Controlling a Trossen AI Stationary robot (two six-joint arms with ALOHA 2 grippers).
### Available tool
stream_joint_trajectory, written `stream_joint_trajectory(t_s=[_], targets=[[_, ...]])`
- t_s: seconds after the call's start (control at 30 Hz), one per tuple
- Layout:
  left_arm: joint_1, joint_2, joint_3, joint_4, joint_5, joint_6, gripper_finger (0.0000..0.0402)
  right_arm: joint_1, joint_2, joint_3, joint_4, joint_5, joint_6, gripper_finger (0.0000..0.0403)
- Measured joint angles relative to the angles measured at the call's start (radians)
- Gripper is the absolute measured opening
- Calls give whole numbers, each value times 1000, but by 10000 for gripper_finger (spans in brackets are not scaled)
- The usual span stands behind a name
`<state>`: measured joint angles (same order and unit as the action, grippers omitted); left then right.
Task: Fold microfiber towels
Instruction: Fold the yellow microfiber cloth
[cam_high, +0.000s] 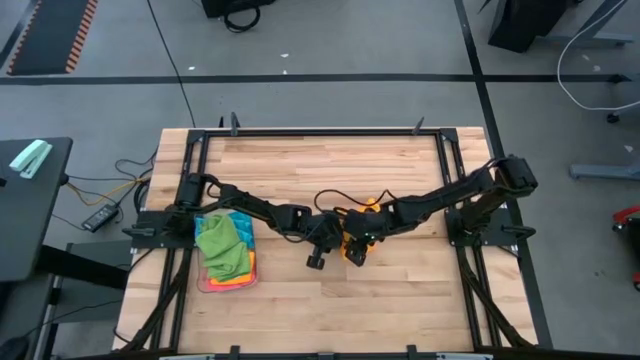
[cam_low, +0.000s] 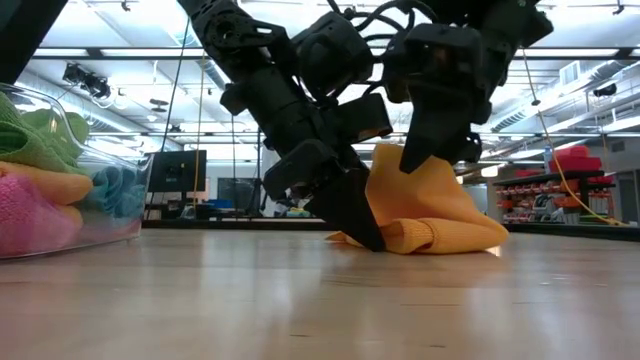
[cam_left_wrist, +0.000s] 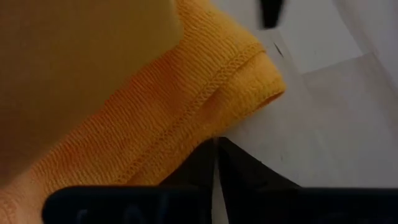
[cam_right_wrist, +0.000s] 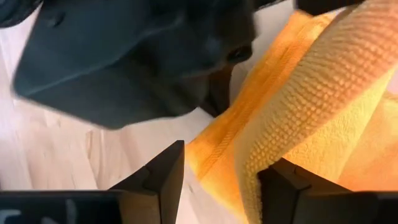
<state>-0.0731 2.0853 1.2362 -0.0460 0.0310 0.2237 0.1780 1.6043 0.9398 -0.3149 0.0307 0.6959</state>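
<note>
An orange microfiber towel lies bunched and partly folded on the wooden table near its middle, resting on its rolled lower fold. My left gripper is shut, its tips slanting down onto the towel's left edge. My right gripper hangs open above the towel, one finger on each side of a raised fold. More towels, green, pink and blue, sit heaped in a clear tray at the left. My left gripper's shut fingertips sit at the towel's stitched hem, slanting down from the table's left side, at table height. I cannot tell whether any cloth is between them. My right gripper's one finger has the raised fold lying against its inner side. The other finger stands clear of the cloth, over bare table.
The clear tray of towels stands at the table's left side, close to the left arm. A black frame runs round the table. Bare wood lies at the far side and near the front edge.
</note>
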Motion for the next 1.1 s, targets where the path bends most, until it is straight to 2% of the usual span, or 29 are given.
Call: stream_joint_trajectory(t_s=[0.07, 0.3, 0.5, 0.73, 0.87, 1.03, 1.1], targets=[[0, 0, 0, 0, -8, -4, 20, 21, 1, 0, 0, 10, 16, 172], [1, 1, 0, 5, -9, -10, 8, 80, 5, 0, 5, 151, 26, 172], [2, 1, 0, 11, -13, -21, 36, 71, 5, 0, 1, 150, 24, 172], [2, 1, 0, 3, -13, -37, 40, 47, -65, 0, -94, 101, 23, 172], [2, 1, 0, -3, -12, -37, 32, 45, -147, 0, -220, 134, 24, 172], [1, 1, 0, -6, -13, -37, 24, 48, -248, 1, -530, 216, 111, 172], [1, 1, 0, -7, -13, -34, 23, 48, -280, 0, -590, 243, 127, 172]])
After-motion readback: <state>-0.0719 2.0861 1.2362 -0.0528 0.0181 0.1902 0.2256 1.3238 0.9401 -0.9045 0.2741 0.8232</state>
